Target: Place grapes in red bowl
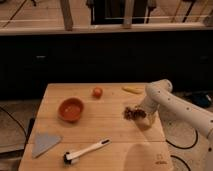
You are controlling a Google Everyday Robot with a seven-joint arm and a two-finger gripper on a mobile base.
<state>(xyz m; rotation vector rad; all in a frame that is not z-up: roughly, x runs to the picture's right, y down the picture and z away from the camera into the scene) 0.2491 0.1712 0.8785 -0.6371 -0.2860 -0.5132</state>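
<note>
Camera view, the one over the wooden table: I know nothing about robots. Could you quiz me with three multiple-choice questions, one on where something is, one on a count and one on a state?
1. Where are the grapes?
A) in the far left corner
B) on the right side of the wooden table, at the gripper
C) on the floor

2. How many bowls are there?
A) one
B) two
C) three

3. The red bowl is:
A) upside down
B) upright with nothing in it
C) full of grapes

Answers:
1 B, the grapes lie on the right, at the arm's end.
2 A, only the red bowl shows.
3 B, its bare inside faces up.
</note>
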